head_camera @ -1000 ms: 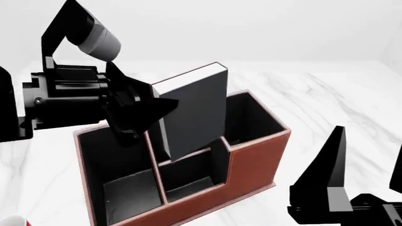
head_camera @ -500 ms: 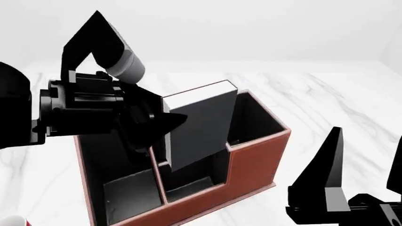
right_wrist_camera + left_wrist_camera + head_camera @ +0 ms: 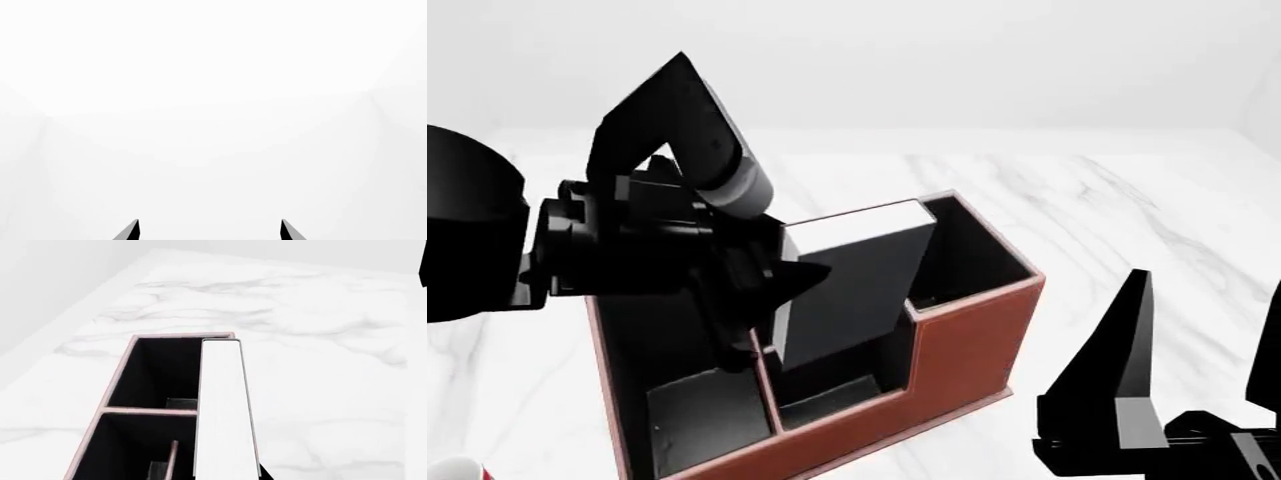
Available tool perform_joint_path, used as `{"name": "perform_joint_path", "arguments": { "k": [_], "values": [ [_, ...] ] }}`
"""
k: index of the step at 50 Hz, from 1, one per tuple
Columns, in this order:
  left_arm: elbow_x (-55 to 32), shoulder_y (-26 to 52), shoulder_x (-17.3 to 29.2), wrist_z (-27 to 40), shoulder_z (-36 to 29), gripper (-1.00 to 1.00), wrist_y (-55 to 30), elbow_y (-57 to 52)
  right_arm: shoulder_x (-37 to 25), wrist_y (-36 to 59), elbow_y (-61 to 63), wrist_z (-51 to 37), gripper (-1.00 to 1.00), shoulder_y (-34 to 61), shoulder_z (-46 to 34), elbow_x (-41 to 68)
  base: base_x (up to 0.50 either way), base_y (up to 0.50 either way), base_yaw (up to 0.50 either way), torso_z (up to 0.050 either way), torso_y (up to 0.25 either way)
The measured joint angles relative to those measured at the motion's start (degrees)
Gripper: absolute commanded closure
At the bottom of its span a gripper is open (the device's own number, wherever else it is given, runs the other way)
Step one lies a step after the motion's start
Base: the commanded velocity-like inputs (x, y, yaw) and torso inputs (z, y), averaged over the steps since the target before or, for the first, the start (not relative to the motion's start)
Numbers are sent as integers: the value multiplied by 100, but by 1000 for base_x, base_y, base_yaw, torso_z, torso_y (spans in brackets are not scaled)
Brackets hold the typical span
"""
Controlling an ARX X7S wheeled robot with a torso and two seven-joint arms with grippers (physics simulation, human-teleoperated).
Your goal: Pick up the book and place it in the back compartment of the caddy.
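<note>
Book (image 3: 851,290) tilted, lower end down inside caddy (image 3: 961,330), white page edge up, leaning toward taller end. Right gripper (image 3: 1174,380) nearest, low at right, fingers spread, holding nothing. Left gripper (image 3: 777,285) pinching book over caddy's middle. Mug (image 3: 454,468) corner at near left. Marble table (image 3: 1121,210) beyond.

Angular black arms, grey wrist collar, pointed black left pincer (image 3: 777,285) fingers.
</note>
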State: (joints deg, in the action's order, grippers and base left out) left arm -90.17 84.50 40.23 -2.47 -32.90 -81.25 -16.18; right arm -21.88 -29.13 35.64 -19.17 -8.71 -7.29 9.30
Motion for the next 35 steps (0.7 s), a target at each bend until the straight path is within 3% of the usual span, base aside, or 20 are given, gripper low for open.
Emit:
{"name": "perform_joint_path", "arguments": {
  "k": [35],
  "values": [
    [1441,-26,38,-1179,-570,100,805,-401,-33,-40,-64,-40,-100,9,-59,-3,0,0,0,0,1]
  ]
}}
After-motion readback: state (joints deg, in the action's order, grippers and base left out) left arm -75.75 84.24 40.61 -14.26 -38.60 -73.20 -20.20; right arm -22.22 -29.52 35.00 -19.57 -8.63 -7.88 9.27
